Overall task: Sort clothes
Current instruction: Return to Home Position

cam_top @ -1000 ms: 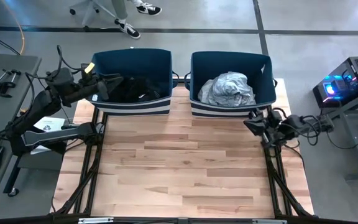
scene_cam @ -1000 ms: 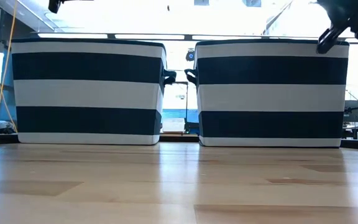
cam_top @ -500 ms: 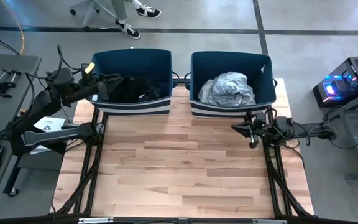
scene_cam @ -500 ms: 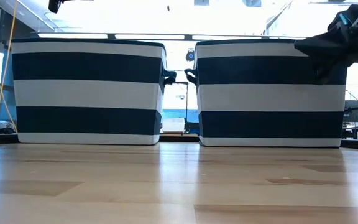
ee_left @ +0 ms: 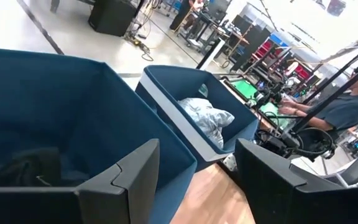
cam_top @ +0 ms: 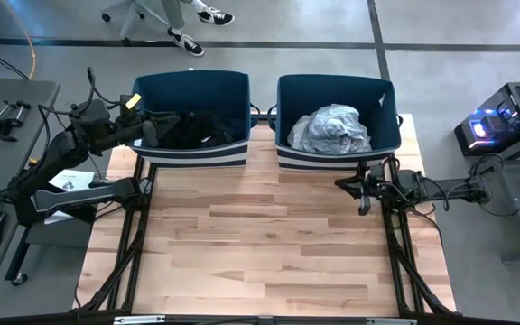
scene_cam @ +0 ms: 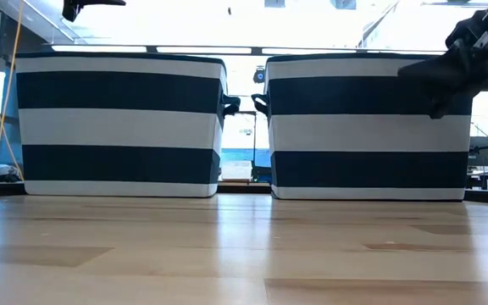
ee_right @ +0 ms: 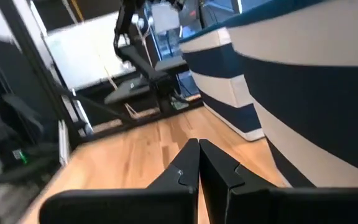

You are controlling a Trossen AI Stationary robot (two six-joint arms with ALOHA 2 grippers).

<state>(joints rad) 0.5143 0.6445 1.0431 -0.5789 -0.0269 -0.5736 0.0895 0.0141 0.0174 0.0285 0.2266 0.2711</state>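
High view: dark clothes [cam_top: 197, 131] lie heaped in the left bin [cam_top: 192, 86]. The left gripper [cam_top: 159, 126] hangs over that bin's outer rim, just beside the heap. A grey-white patterned garment [cam_top: 332, 129] is bunched in the right bin [cam_top: 382, 108]. The right gripper [cam_top: 348, 187] sits low in front of that bin's near right corner, the bin wall between it and the garment.

Left wrist view: fingers [ee_left: 129, 177] partly open with nothing between them and touching nothing. The dark heap lies low inside the bin ahead.

Right wrist view: fingers [ee_right: 182, 168] pressed together and holding nothing. They are over bare wood, with the striped bin wall close alongside.

The bins stand side by side at the table's [cam_top: 269, 244] far edge, a narrow gap between them. Open boards run from the bins to the near edge.
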